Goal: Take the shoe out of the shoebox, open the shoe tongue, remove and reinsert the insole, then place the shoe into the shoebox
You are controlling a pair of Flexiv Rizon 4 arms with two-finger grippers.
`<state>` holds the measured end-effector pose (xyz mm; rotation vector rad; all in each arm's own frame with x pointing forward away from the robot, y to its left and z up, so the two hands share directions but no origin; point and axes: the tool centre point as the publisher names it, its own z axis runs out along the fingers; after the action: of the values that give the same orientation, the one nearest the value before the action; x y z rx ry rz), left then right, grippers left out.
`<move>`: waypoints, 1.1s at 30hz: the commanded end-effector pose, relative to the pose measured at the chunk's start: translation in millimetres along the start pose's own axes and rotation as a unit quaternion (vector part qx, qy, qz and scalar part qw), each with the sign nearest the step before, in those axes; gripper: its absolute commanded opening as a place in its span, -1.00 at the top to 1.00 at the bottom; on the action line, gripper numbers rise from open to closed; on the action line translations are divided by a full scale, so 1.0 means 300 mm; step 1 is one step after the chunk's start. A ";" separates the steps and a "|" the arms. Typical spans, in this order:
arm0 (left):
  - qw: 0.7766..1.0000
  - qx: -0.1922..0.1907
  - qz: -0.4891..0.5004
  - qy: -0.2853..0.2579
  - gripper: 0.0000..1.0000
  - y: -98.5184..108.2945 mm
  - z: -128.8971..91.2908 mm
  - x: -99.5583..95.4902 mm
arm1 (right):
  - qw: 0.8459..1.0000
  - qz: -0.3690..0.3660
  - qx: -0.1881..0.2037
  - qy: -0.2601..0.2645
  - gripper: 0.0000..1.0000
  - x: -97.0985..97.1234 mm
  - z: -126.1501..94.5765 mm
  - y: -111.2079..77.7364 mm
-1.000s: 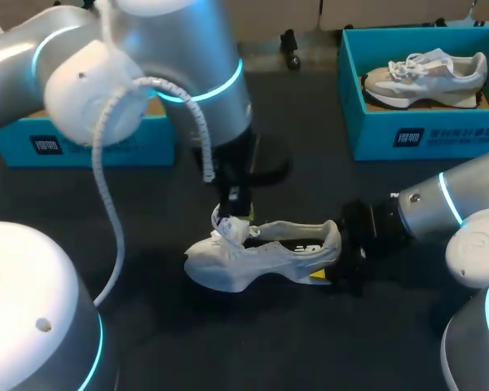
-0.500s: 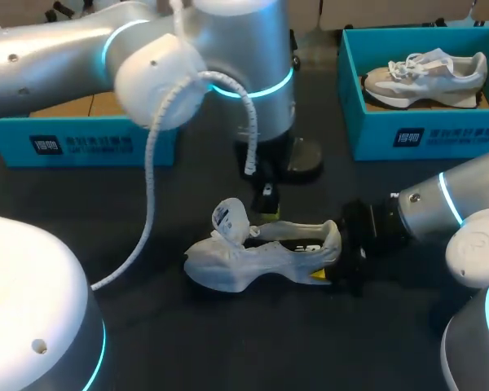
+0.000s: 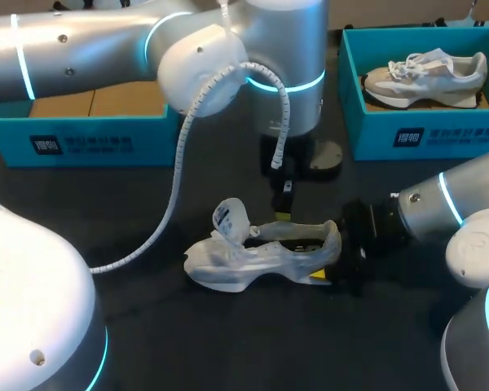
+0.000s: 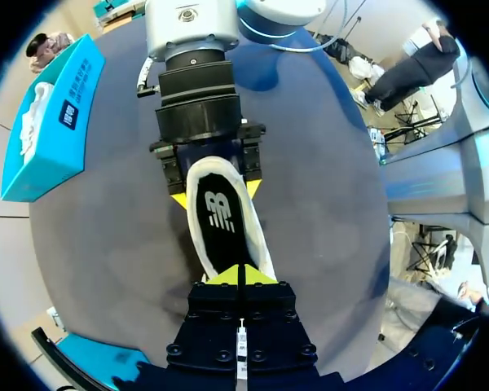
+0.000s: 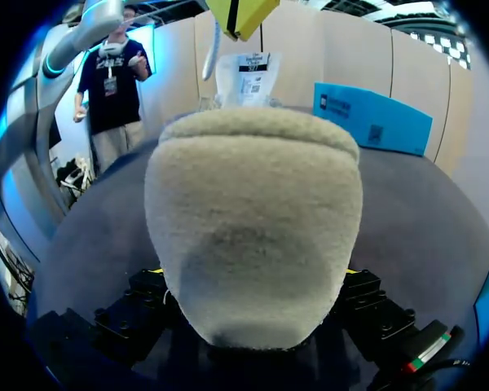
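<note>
The dark surface (image 3: 147, 326) fills the scene, and the left arm (image 3: 90, 49) sweeps in across it, reaching past the middle. The right arm (image 3: 456, 208) comes in low from its own side. Two teal boxes sit at the far edge: the left shoebox (image 3: 81, 142), its brown floor showing, and the right shoebox (image 3: 424, 134) with a second shoe (image 3: 428, 73) lying inside.

Out on the open surface, well apart from both boxes, lies the white shoe (image 3: 244, 259) on its sole. Its tongue (image 3: 231, 218) stands flipped up, label showing, and the dark insole (image 4: 222, 220) sits in plain sight inside the opening.

The right end effector (image 3: 332, 254) is clamped on the shoe's heel, a yellow tip pressing each side. The left end effector (image 3: 284, 213) hangs just above the shoe's opening, its two yellow tips pressed together with nothing seen between them.
</note>
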<state>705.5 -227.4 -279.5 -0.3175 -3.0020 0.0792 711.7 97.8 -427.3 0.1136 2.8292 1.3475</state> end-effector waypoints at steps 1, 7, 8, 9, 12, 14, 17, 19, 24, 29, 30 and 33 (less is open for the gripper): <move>1.000 0.000 0.000 0.000 1.00 0.001 -0.002 0.001 | 1.000 0.001 0.002 -0.001 1.00 -0.001 0.002 -0.001; 1.000 0.000 0.000 0.000 1.00 0.001 -0.002 0.001 | 1.000 0.001 0.002 -0.001 1.00 -0.001 0.002 -0.001; 1.000 0.000 0.000 0.000 1.00 0.001 -0.002 0.001 | 1.000 0.001 0.002 -0.001 1.00 -0.001 0.002 -0.001; 1.000 0.000 0.000 0.000 1.00 0.001 -0.002 0.001 | 1.000 0.001 0.002 -0.001 1.00 -0.001 0.002 -0.001; 1.000 0.000 0.000 0.000 1.00 0.001 -0.002 0.001 | 1.000 0.001 0.002 -0.001 1.00 -0.001 0.002 -0.001; 1.000 0.000 0.000 0.000 1.00 0.001 -0.002 0.001 | 1.000 0.001 0.002 -0.001 1.00 -0.001 0.002 -0.001; 1.000 0.006 0.004 0.008 1.00 -0.001 0.009 0.005 | 1.000 0.001 0.002 -0.001 1.00 -0.001 0.002 -0.001; 1.000 0.013 0.005 0.011 1.00 0.000 0.021 0.013 | 1.000 0.001 0.002 -0.001 1.00 -0.001 0.002 -0.001; 0.999 0.035 0.001 0.006 1.00 0.006 0.065 0.026 | 1.000 0.001 0.002 -0.001 1.00 -0.001 0.002 -0.001; 0.999 0.040 -0.003 -0.002 1.00 0.000 0.108 0.021 | 1.000 0.001 0.002 -0.001 1.00 -0.001 0.002 -0.001; 0.999 0.042 -0.003 -0.002 1.00 -0.002 0.115 0.019 | 1.000 0.001 0.002 -0.001 1.00 -0.001 0.002 -0.001; 0.999 0.043 -0.002 -0.007 1.00 -0.010 0.140 0.013 | 1.000 0.001 0.002 -0.001 1.00 -0.001 0.002 -0.001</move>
<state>697.5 -230.4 -312.4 -0.3024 -2.9997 0.1942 711.7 97.8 -427.3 0.1137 2.8293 1.3474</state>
